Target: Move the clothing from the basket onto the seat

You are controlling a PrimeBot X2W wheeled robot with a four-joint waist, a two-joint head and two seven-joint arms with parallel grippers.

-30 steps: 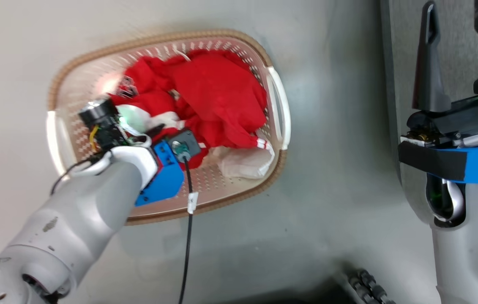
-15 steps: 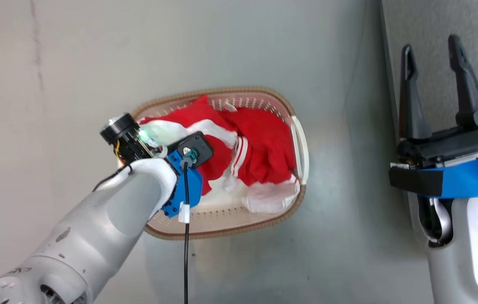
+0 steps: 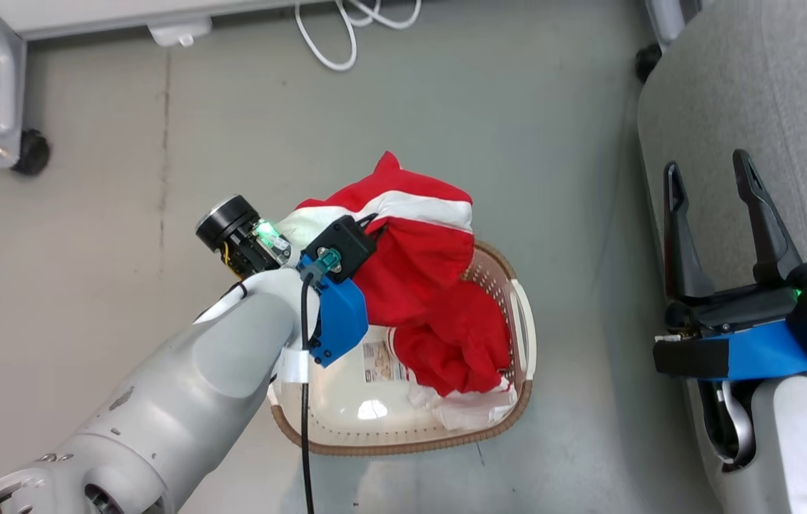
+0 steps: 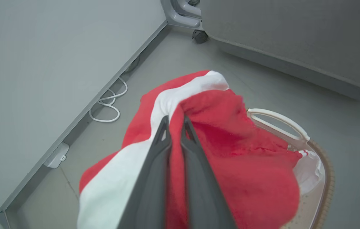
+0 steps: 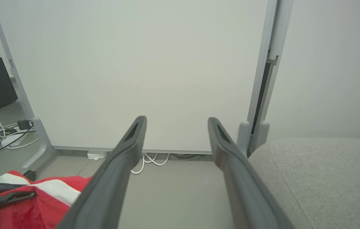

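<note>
Clothing (image 3: 421, 285): raised from a heap in the basket (image 3: 403, 448); now hung from the left gripper (image 4: 175, 122), with only its lower end left inside.
Left gripper: lifted clear of the basket, where it had been sunk among the cloth.
Basket floor: bared, and the label (image 3: 380, 360) uncovered.
Head view: shifted by the camera; a table leg (image 3: 0, 93) and a white cable (image 3: 335, 39) brought in at the top.

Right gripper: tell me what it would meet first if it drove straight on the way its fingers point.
Probably the white panel ahead: the open right gripper aims at it over the floor. The grey seat lies off to the right, the clothing low on the left. Depth is unclear.
</note>
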